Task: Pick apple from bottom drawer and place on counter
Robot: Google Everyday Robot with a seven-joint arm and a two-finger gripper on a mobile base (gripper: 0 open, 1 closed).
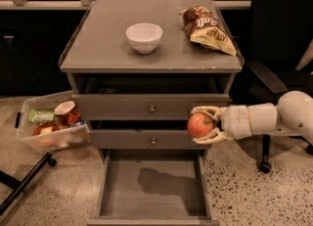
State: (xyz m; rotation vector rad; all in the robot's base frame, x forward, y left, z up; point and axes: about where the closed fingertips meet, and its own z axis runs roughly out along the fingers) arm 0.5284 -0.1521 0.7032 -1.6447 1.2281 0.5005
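- Warm, dim indoor light falls from above. The counter has a pale sheen across its glossy top.
- The white bowl casts a soft shadow around its base, and the chip bag catches small glints.
- The recess under the counter and the gaps between the drawer fronts are dark.
- A dark, blotchy shadow lies on the floor of the bottom drawer.
- The gripper, right of the cabinet at middle-drawer height, is closed round the apple. Its upper finger is pale and lit, and the apple's underside is shaded.
- The background and the office chair are nearly black.
- The speckled floor has a yellowish cast.
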